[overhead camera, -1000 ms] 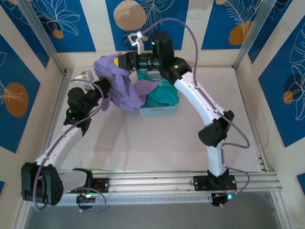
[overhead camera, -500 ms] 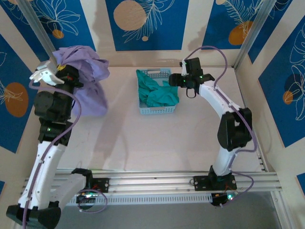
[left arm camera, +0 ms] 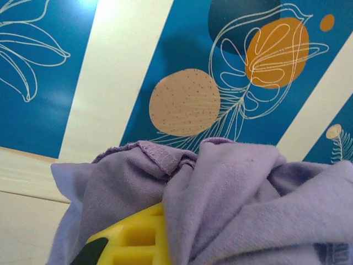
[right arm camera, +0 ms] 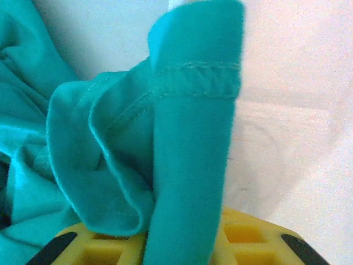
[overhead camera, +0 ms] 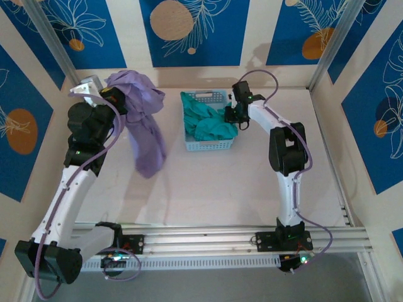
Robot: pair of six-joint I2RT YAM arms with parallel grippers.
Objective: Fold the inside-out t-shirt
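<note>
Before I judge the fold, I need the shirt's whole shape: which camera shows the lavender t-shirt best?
The top external view: the t-shirt hangs full-length from the raised left claw. The left wrist view is a close-up of its bunched fabric and hem over a yellow finger. The right wrist view faces the teal garment.

Pale table, boxed in by patterned walls

The table point(overhead camera: 208, 189) is a pale cream surface under soft, even light, with faint shadows. The walls point(overhead camera: 195, 44) on three sides carry blue panels point(overhead camera: 19, 82) split by cream stripes, with white leaf outlines and orange and tan discs point(overhead camera: 171, 19). Metal posts point(overhead camera: 56, 53) slant at the back corners, and a grooved metal rail point(overhead camera: 208, 238) runs along the near edge.
</note>
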